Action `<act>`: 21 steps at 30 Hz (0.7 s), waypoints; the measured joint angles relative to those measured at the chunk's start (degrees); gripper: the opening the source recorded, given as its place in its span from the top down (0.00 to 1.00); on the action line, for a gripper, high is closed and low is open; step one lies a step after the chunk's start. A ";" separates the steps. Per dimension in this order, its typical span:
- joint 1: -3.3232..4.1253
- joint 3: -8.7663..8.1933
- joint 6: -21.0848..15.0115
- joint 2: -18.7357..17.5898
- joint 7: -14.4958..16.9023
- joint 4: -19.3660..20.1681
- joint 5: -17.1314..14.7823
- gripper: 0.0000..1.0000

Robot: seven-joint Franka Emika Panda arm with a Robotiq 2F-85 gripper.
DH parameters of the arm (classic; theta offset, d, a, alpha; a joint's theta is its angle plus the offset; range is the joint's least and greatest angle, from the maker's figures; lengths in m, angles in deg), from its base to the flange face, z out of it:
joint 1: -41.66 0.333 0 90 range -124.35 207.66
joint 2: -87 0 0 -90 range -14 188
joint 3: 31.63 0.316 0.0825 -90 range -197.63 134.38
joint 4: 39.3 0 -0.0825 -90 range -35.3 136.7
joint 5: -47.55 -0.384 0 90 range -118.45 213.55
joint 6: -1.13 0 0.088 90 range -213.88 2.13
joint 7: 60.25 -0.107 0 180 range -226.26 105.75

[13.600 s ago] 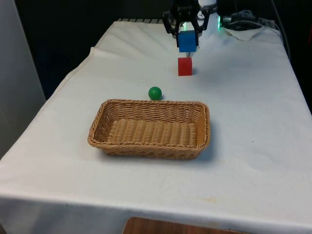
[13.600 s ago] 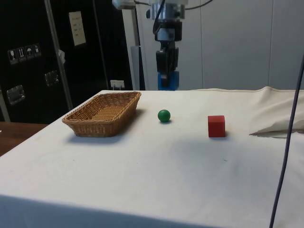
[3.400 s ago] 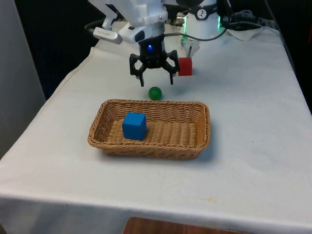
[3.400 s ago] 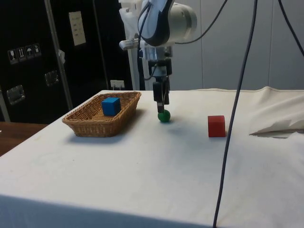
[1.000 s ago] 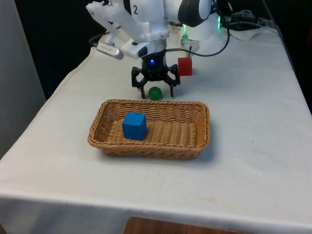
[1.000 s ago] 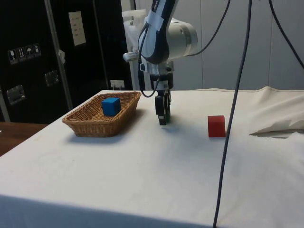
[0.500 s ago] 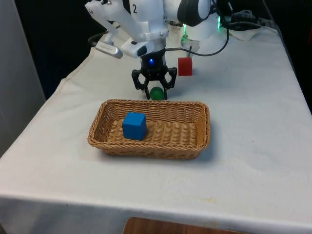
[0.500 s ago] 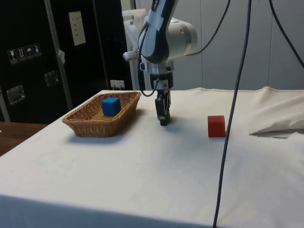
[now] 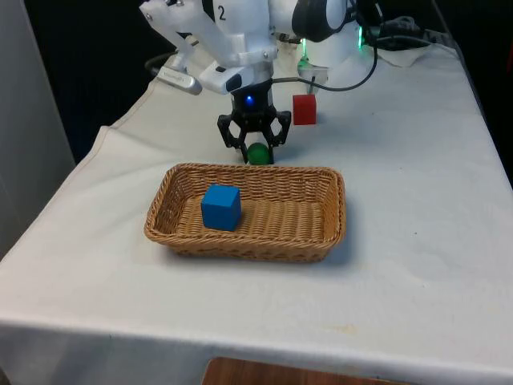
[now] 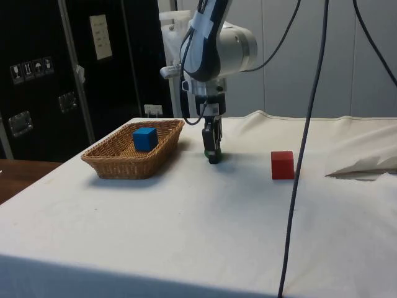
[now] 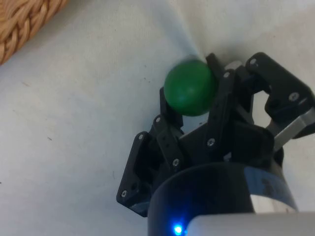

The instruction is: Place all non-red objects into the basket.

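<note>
A green ball (image 9: 257, 153) rests on the white cloth just behind the wicker basket's (image 9: 329, 225) far rim. My gripper (image 9: 256, 151) is down at the cloth with its fingers shut on that ball (image 11: 190, 88). From the side, the gripper (image 10: 212, 154) stands upright and hides most of the ball. A blue cube (image 9: 221, 206) lies inside the basket toward the front view's left, also seen as the blue cube (image 10: 145, 138) in the basket (image 10: 118, 162) in the side view. A red cube (image 9: 304, 110) sits on the cloth behind the gripper; the red cube (image 10: 282, 164) is apart from it.
The white arm (image 9: 228, 40) leans over the cloth behind the basket. A black cable (image 10: 303, 149) hangs down across the side view near the red cube. Cloth folds (image 10: 363, 162) lie at the side view's right.
The fingers have closed in around the green ball since a second ago. The gripper stays low at the cloth. Much earlier, the blue cube went from the gripper into the basket.
</note>
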 measured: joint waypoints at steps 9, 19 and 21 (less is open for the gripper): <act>0.00 0.00 0.00 0.00 0.00 0.00 0.00 1.00; 0.00 -0.29 0.97 1.55 0.00 0.06 0.11 1.00; 0.00 -0.52 1.78 2.64 0.00 0.23 0.40 1.00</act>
